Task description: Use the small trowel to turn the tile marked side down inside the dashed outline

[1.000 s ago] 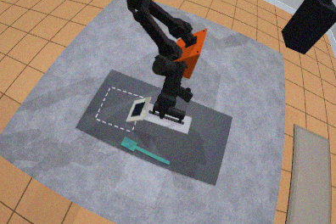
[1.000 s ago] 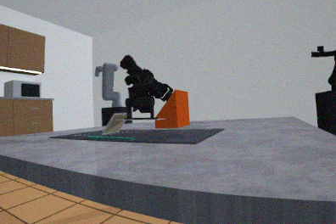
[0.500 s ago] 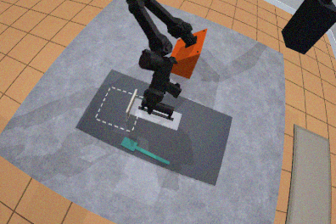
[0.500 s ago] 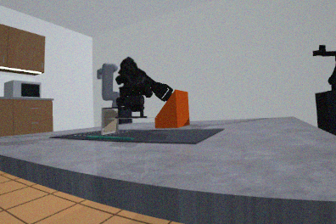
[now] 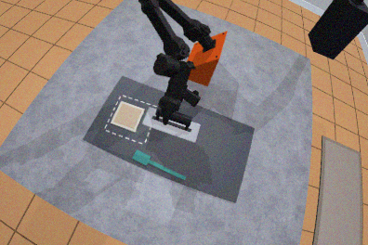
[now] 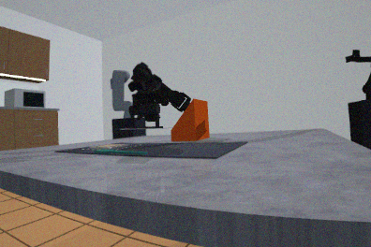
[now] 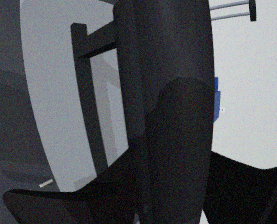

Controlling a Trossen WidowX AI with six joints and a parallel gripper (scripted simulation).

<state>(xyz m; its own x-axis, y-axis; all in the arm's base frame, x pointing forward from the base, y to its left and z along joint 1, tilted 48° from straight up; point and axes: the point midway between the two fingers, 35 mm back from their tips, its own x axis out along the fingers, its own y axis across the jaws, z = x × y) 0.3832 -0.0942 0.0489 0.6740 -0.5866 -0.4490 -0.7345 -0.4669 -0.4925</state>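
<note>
While the hand [image 5: 168, 111] [image 6: 145, 109] [image 7: 159, 148] was clamped on the thick dark handle [image 5: 181, 119] [image 7: 164, 100] of the trowel [image 5: 195, 132] [image 6: 140, 128] [image 7: 44, 90], the tile [image 5: 127, 116] [image 6: 107, 147] lay within the dashed outline [image 5: 124, 140]. Its tan face was up, framed by a paler border. The trowel's long pale blade was raised just above the mat [image 5: 218, 168] [image 6: 201, 150], roughly level (the exterior view caught it nearly edge-on). From overhead, one blade end reached over the outline's side nearest the hand, close beside the tile. A teal spatula [image 5: 141, 157] [image 6: 119, 152] lay on the mat near its edge, apart from the tile. Behind the mat, an orange wedge [image 5: 200, 74] [image 6: 189, 124] stood on the surface [image 5: 79, 84] [image 6: 281, 169], with the arm [image 5: 160, 26] [image 6: 161, 92] reaching from its slanted face.
</note>
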